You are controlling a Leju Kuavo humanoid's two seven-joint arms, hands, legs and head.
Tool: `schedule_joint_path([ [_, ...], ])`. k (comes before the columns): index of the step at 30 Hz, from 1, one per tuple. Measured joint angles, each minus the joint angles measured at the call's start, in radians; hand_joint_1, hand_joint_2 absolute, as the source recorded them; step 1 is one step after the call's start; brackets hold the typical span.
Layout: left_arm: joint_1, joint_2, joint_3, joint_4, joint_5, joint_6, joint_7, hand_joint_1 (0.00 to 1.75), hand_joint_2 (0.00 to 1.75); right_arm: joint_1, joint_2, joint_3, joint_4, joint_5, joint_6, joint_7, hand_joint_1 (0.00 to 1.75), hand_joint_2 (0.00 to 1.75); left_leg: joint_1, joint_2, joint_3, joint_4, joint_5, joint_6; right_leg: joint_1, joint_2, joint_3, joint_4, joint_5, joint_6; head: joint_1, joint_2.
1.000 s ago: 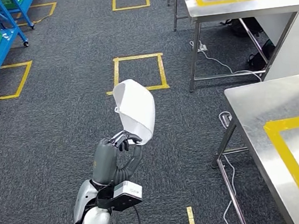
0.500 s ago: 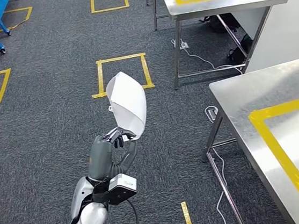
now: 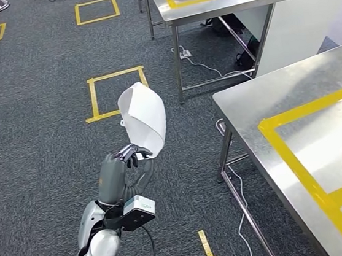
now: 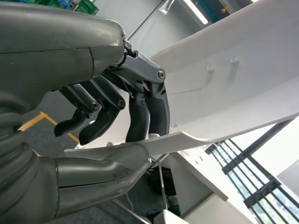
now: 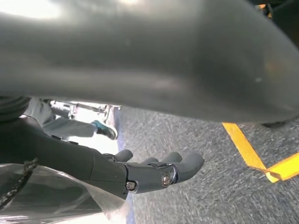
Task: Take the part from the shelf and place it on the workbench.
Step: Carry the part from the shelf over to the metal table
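Overhead, the left hand (image 3: 118,177) pinches a white moulded part (image 3: 144,117) (thin-walled, smooth) beside the steel workbench (image 3: 250,103).

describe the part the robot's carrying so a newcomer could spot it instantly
Start at the steel workbench with yellow tape on the right; left of it, over the grey carpet, the left hand is raised. Pinched in its fingers is the white part, a smooth cupped shell, the only part in the air rather than on a table.
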Motion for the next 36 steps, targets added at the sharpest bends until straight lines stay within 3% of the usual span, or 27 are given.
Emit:
schedule_joint_path([
  [1,-0.001,0.000,0.001,0.000,0.000,0.000,0.000,1.75,1.75,-0.001,0.000,0.000,0.001,0.000,0.000,0.000,0.00,0.00,0.000,-0.008,0.004,-0.016,-0.002,0.002,-0.001,0.006,-0.006,0.000,0.003,0.006,0.000,0.000],
  [3,-0.002,-0.002,0.003,0.000,0.000,-0.001,0.000,1.75,1.75,0.000,-0.001,0.000,0.002,0.001,0.000,0.000,0.00,0.00,0.001,0.002,0.004,-0.030,-0.002,0.008,-0.003,0.013,-0.016,-0.001,0.007,0.018,-0.001,0.000],
  [5,-0.003,-0.007,0.005,0.000,0.000,-0.001,0.000,1.75,1.75,0.000,-0.002,0.000,0.002,0.001,0.000,0.000,0.00,0.00,0.005,0.016,0.007,-0.041,0.006,0.017,-0.002,-0.002,-0.034,0.027,-0.014,0.026,0.001,0.000],
  [8,-0.003,-0.010,0.008,0.002,0.000,-0.002,0.000,1.75,1.75,-0.003,-0.003,0.000,0.004,0.004,0.000,0.000,0.00,0.00,0.002,0.042,0.006,-0.045,0.009,0.025,-0.001,-0.040,-0.119,0.201,-0.100,0.033,0.007,0.000],
  [10,-0.003,-0.009,0.012,0.007,0.000,-0.004,0.000,1.75,1.75,-0.002,-0.003,0.000,0.005,0.008,0.000,0.000,0.00,0.00,-0.001,0.060,0.005,-0.044,0.009,0.025,-0.002,-0.048,-0.155,0.278,-0.117,0.037,0.007,0.000],
  [11,-0.003,-0.009,0.014,0.009,-0.001,-0.005,0.000,1.75,1.75,-0.001,-0.004,0.000,0.006,0.010,0.000,0.001,0.00,0.00,-0.002,0.068,0.005,-0.044,0.009,0.025,-0.002,-0.051,-0.144,0.261,-0.099,0.038,0.007,0.000],
  [14,-0.007,-0.009,0.021,0.017,-0.002,-0.006,0.000,1.75,1.75,-0.002,-0.007,-0.001,0.006,0.013,0.001,0.002,0.00,0.00,-0.006,0.086,0.005,-0.038,0.004,0.019,0.001,-0.085,-0.036,0.065,-0.021,0.033,0.007,0.000],
  [16,-0.010,-0.009,0.027,0.023,-0.003,-0.007,0.001,1.75,1.75,-0.006,-0.008,-0.001,0.007,0.015,0.003,0.001,0.00,0.00,-0.011,0.096,0.003,-0.034,0.001,0.011,0.004,-0.098,0.000,0.000,-0.010,0.023,0.006,0.000],
  [18,-0.014,-0.009,0.033,0.029,-0.003,-0.009,0.002,1.75,1.75,-0.006,-0.008,-0.003,0.008,0.018,0.003,0.000,0.00,0.00,-0.012,0.104,0.003,-0.032,0.000,0.003,0.005,-0.086,0.001,-0.002,-0.008,0.010,0.005,0.000],
  [20,-0.018,-0.009,0.041,0.034,-0.003,-0.010,0.003,1.75,1.75,-0.006,-0.008,-0.006,0.010,0.021,0.003,-0.001,0.00,0.00,-0.008,0.094,-0.005,-0.008,-0.022,-0.009,0.003,-0.076,0.002,-0.005,-0.004,-0.002,0.004,0.000],
  [21,-0.019,-0.009,0.045,0.037,-0.002,-0.011,0.004,1.75,1.75,-0.006,-0.008,-0.008,0.011,0.024,0.003,-0.001,0.00,0.00,-0.005,0.084,-0.019,0.028,-0.046,-0.015,0.001,-0.071,0.003,-0.006,-0.002,-0.007,0.003,0.000],
  [23,-0.021,-0.008,0.056,0.044,0.000,-0.014,0.006,1.75,1.75,-0.007,-0.009,-0.009,0.012,0.027,0.003,-0.001,0.00,0.00,0.000,0.066,-0.075,0.157,-0.114,-0.023,0.001,-0.059,0.001,-0.006,0.000,-0.012,0.002,0.000],
  [25,-0.020,-0.008,0.067,0.054,0.011,-0.020,0.010,1.75,1.75,-0.007,-0.009,-0.011,0.012,0.029,0.004,-0.002,0.00,0.00,0.002,0.063,-0.120,0.256,-0.145,-0.026,0.001,-0.044,0.000,-0.006,0.000,-0.013,0.002,0.000],
  [26,-0.020,-0.008,0.072,0.058,0.019,-0.024,0.011,1.75,1.75,-0.006,-0.009,-0.013,0.013,0.030,0.004,-0.002,0.00,0.00,0.002,0.062,-0.119,0.254,-0.130,-0.024,0.001,-0.036,0.000,-0.005,0.001,-0.013,0.002,0.000],
  [27,-0.021,-0.008,0.077,0.061,0.029,-0.028,0.012,1.75,1.75,-0.006,-0.009,-0.014,0.014,0.031,0.005,-0.002,0.00,0.00,0.002,0.059,-0.099,0.212,-0.098,-0.021,0.001,-0.028,0.001,-0.005,0.001,-0.013,0.002,0.000],
  [29,-0.022,-0.008,0.086,0.065,0.041,-0.033,0.012,1.75,1.75,-0.007,-0.009,-0.016,0.016,0.031,0.007,-0.002,0.00,0.00,0.002,0.033,-0.035,0.076,-0.027,-0.011,0.002,-0.013,0.002,-0.004,0.002,-0.010,0.002,0.000],
  [30,-0.024,-0.008,0.090,0.067,0.044,-0.034,0.012,1.75,1.75,-0.008,-0.009,-0.017,0.017,0.032,0.007,-0.002,0.00,0.00,0.002,0.019,-0.009,0.019,-0.008,-0.006,0.002,-0.006,-0.001,-0.003,0.003,-0.006,0.002,0.000],
  [31,-0.025,-0.008,0.092,0.068,0.045,-0.035,0.012,1.75,1.75,-0.009,-0.009,-0.017,0.017,0.032,0.008,-0.002,0.00,0.00,0.001,0.008,0.004,-0.013,-0.002,-0.003,0.002,0.000,-0.005,-0.002,0.004,-0.001,0.002,0.000],
  [33,-0.027,-0.009,0.097,0.071,0.048,-0.038,0.012,1.75,1.75,-0.008,-0.009,-0.018,0.018,0.032,0.008,-0.002,0.00,0.00,0.000,0.009,0.007,-0.030,-0.005,0.002,0.000,0.009,-0.012,-0.003,0.009,0.011,0.002,0.000],
  [35,-0.030,-0.011,0.100,0.073,0.053,-0.039,0.012,1.75,1.75,-0.006,-0.010,-0.018,0.018,0.033,0.008,-0.002,0.00,0.00,0.003,0.020,0.008,-0.039,0.003,0.012,-0.001,-0.002,-0.025,0.011,-0.003,0.020,0.004,0.000],
  [36,-0.032,-0.012,0.102,0.074,0.058,-0.041,0.012,1.75,1.75,-0.007,-0.010,-0.019,0.018,0.034,0.008,-0.002,0.00,0.00,0.005,0.028,0.008,-0.044,0.006,0.018,0.000,-0.014,-0.042,0.043,-0.023,0.024,0.008,0.000],
])
